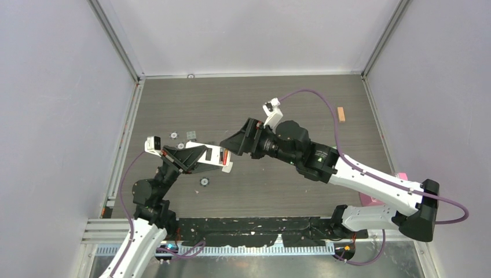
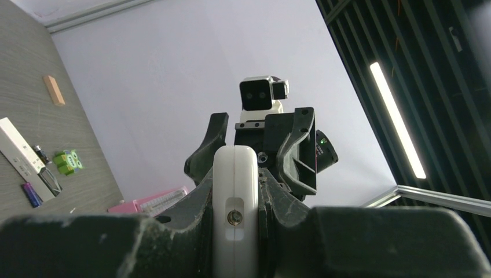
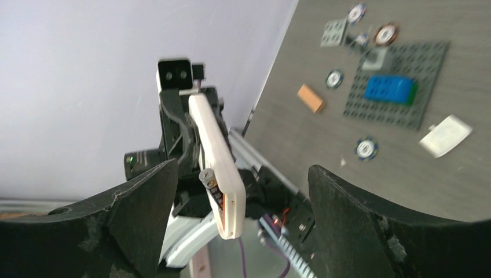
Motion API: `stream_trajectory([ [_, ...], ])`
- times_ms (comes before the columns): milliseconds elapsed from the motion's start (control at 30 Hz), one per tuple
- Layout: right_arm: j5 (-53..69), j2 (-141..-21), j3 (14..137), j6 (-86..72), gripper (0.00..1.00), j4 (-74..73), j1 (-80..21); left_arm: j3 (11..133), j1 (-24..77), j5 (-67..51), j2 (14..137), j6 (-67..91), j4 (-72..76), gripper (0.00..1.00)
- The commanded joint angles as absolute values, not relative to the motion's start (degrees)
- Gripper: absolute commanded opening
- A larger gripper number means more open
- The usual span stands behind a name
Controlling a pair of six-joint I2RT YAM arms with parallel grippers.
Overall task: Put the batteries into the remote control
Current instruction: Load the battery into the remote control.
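My left gripper [image 1: 203,146] is shut on the remote control [image 1: 223,159], a narrow white bar held off the table with its free end toward the right arm. In the left wrist view the remote control [image 2: 234,191] stands edge-on, clamped between the jaws. A reddish-orange battery [image 3: 216,190] lies in its open back, its metal cap tilted out. My right gripper [image 3: 243,194] is open wide, its fingers either side of the remote's tip without touching it. On the table lie a blue-purple battery [image 2: 32,195] and a dark battery [image 2: 40,154].
Another long white bar with a dark end [image 2: 20,152] lies by the loose batteries, near a green toy [image 2: 68,161] and a wooden block [image 2: 54,90]. A grey stud plate [image 3: 425,63] carries a blue brick [image 3: 389,88]. Chips [image 1: 173,135] and a pink object [image 1: 370,198] sit around.
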State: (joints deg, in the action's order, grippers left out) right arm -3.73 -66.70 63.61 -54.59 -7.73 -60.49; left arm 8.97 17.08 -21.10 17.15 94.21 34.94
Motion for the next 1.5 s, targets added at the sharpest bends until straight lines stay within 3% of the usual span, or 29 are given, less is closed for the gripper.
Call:
stream_trajectory([
  [0, 7.6, -67.5, 63.2, -61.7, 0.86, -1.1, -60.1, 9.6, 16.8, -22.8, 17.7, 92.1, 38.2, 0.0],
  [267, 7.8, -68.7, 60.9, -65.3, 0.69, 2.0, -59.9, 9.6, 16.8, -22.7, 18.1, 92.3, 39.5, 0.0],
  [567, 8.0, -67.1, 55.9, -70.5, 0.74, 9.8, -58.7, 9.1, 16.8, -22.9, 18.3, 92.4, 40.4, 0.0],
  [1167, 7.0, -67.0, 54.2, -74.5, 0.69, 12.7, -57.8, 8.3, 16.8, -21.1, 16.7, 92.8, 42.2, 0.0],
  [1467, 8.6, -67.9, 53.5, -75.9, 0.5, 15.1, -57.8, 7.9, 16.8, -19.9, 16.0, 92.8, 43.3, 0.0],
])
